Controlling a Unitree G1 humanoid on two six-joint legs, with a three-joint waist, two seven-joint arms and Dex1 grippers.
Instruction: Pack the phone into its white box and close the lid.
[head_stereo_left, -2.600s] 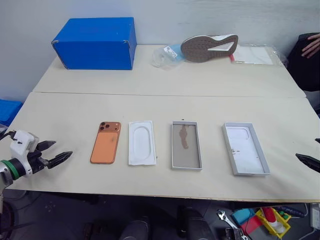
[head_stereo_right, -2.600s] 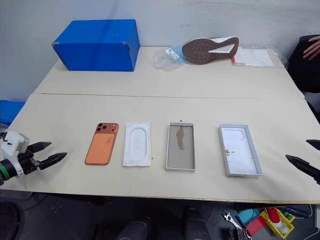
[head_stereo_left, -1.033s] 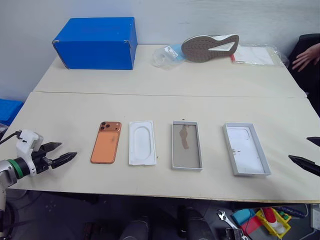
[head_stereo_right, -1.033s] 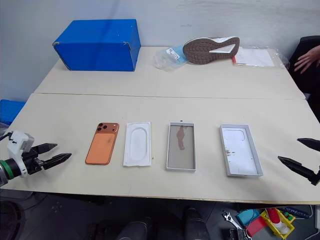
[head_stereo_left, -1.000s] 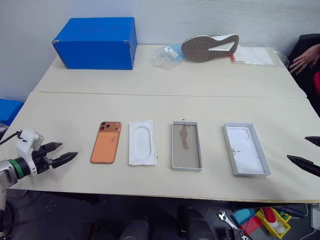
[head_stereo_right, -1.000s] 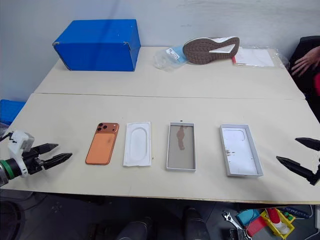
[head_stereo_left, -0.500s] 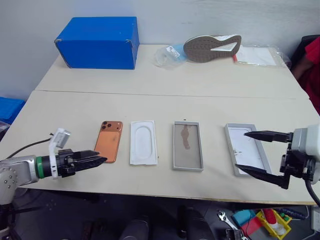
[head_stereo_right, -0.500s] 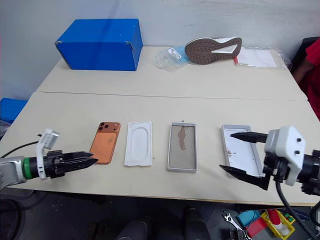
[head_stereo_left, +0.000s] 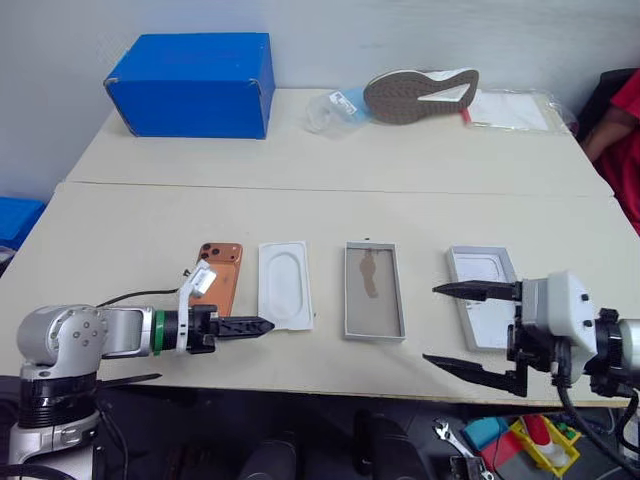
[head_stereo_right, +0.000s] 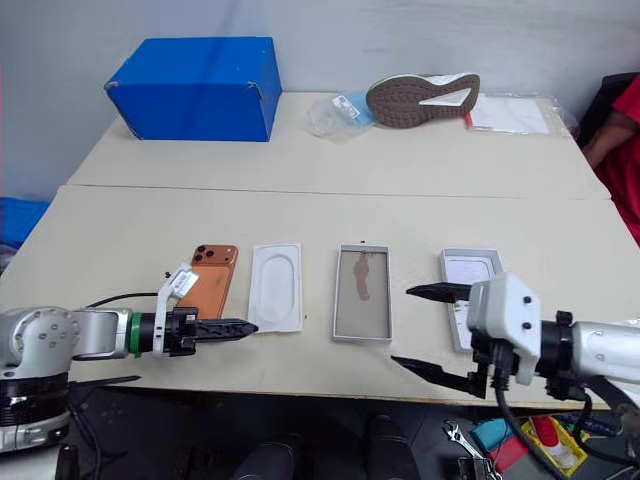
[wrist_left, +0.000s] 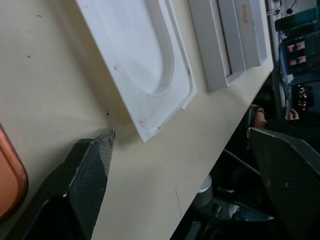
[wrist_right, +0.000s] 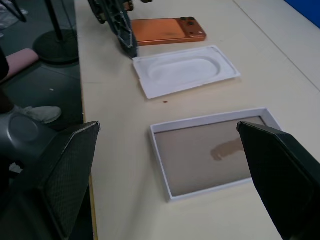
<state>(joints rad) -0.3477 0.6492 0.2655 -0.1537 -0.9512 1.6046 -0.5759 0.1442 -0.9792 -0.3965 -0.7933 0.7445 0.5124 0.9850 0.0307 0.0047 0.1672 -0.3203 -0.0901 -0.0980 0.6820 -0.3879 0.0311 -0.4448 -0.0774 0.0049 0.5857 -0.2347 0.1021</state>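
Left gripper (head_stereo_left: 245, 327) spread | phone (head_stereo_left: 217, 283) lengthwise front-to-back | lenses far end

- The left gripper (head_stereo_left: 250, 326) has swung in from the table's left edge to beside the phone (head_stereo_left: 219, 272).
- The right gripper (head_stereo_left: 460, 328) has come in from the right, before the lid (head_stereo_left: 482, 268).
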